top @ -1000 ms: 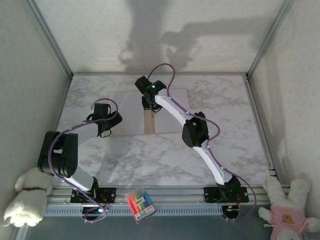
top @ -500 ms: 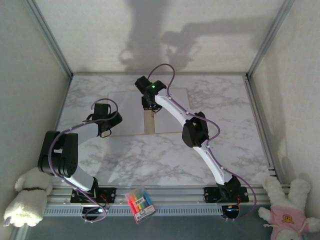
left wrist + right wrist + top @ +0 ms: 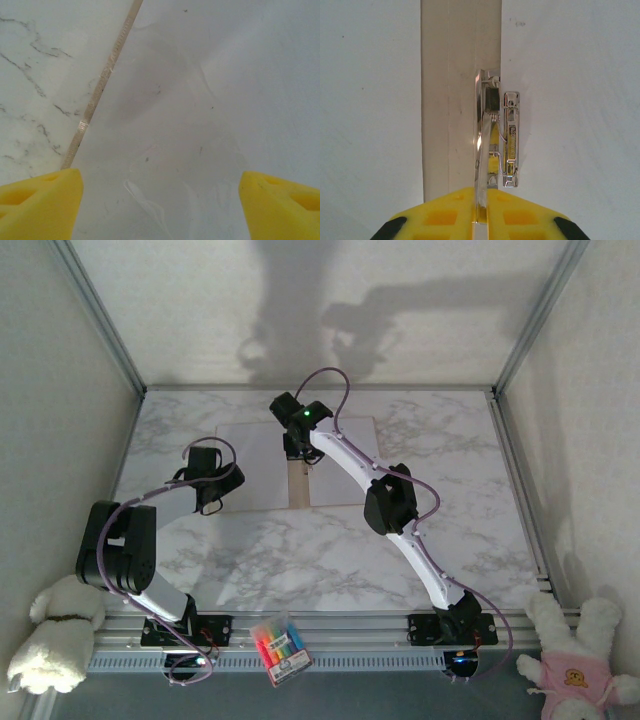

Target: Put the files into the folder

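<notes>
While my right gripper (image 3: 481, 205) is clenched on the metal clip (image 3: 496, 130) at the folder (image 3: 447, 75) crease, mid-table, my left gripper (image 3: 160, 200) hangs spread wide over the files (image 3: 215, 100) lying on the left leaf. Thin, floppy, slick plastic, I reckon: pinch an edge gently.

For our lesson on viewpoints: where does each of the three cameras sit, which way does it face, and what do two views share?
Top external: above and behind the bases, looking down on the table; both arms, left gripper and right gripper show.
Left wrist: on the left arm, facing down at the files; its open yellow fingers at the bottom corners.
Right wrist: on the right arm, facing down at the folder; right gripper shut on a metal clip.
Shared: both wrist views show the folder.
</notes>
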Action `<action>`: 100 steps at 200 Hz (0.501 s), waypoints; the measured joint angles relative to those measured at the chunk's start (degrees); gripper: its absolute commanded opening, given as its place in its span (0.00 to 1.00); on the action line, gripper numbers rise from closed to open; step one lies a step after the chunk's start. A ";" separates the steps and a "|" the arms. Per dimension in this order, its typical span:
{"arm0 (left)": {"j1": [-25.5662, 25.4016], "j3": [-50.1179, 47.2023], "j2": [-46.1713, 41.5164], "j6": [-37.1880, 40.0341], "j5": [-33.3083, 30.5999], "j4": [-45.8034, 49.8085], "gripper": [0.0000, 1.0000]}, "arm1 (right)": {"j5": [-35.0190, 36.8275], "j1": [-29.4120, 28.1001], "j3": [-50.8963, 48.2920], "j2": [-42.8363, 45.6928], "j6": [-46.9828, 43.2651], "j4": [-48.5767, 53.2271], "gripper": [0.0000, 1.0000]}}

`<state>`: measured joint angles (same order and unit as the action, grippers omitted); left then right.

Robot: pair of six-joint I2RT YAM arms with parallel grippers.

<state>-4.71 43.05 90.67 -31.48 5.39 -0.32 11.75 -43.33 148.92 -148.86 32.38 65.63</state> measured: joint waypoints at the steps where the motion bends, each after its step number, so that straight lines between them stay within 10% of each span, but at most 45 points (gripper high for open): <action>1: 0.00 0.00 0.02 0.00 0.02 0.00 0.81 | 0.02 0.00 -0.02 0.00 -0.02 0.00 0.12; 100: 0.00 0.02 0.20 0.00 0.81 0.15 0.81 | 0.11 -0.33 -2.69 0.00 -1.57 -0.09 0.09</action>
<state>-4.71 43.07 90.87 -31.48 6.20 -0.16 11.86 -43.66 146.23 -148.86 30.81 65.54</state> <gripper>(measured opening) 0.815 0.093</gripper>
